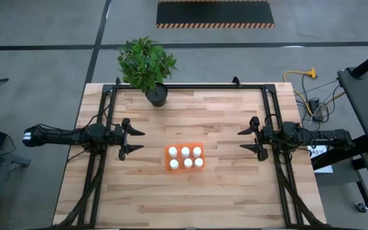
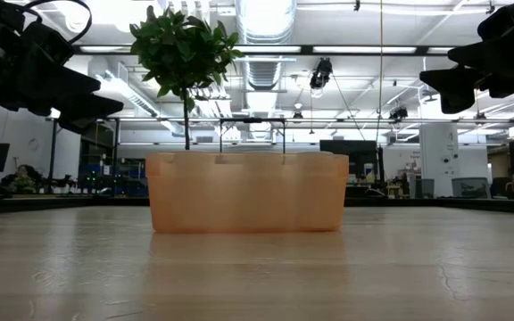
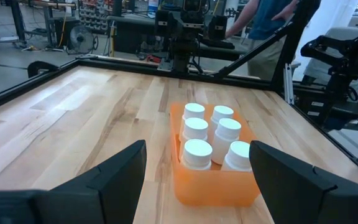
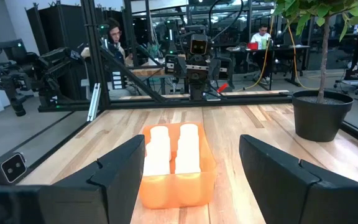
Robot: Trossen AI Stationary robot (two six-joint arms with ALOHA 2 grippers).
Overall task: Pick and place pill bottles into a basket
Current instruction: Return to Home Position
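The orange basket (image 1: 184, 158) stands on the table's middle, a little toward the near edge, with several white pill bottles (image 1: 185, 152) upright inside it. The left wrist view shows their round caps (image 3: 198, 149) above the basket's wall (image 3: 213, 185). My left gripper (image 1: 137, 141) hangs open above the table, left of the basket, fingers pointing at it. My right gripper (image 1: 243, 140) hangs open on the basket's right, also pointing at it. Neither touches anything.
A potted plant in a black pot (image 1: 156, 96) stands at the table's far edge, left of centre. A black metal frame (image 1: 190, 87) runs along the far edge and both sides. People show in the room beyond the table.
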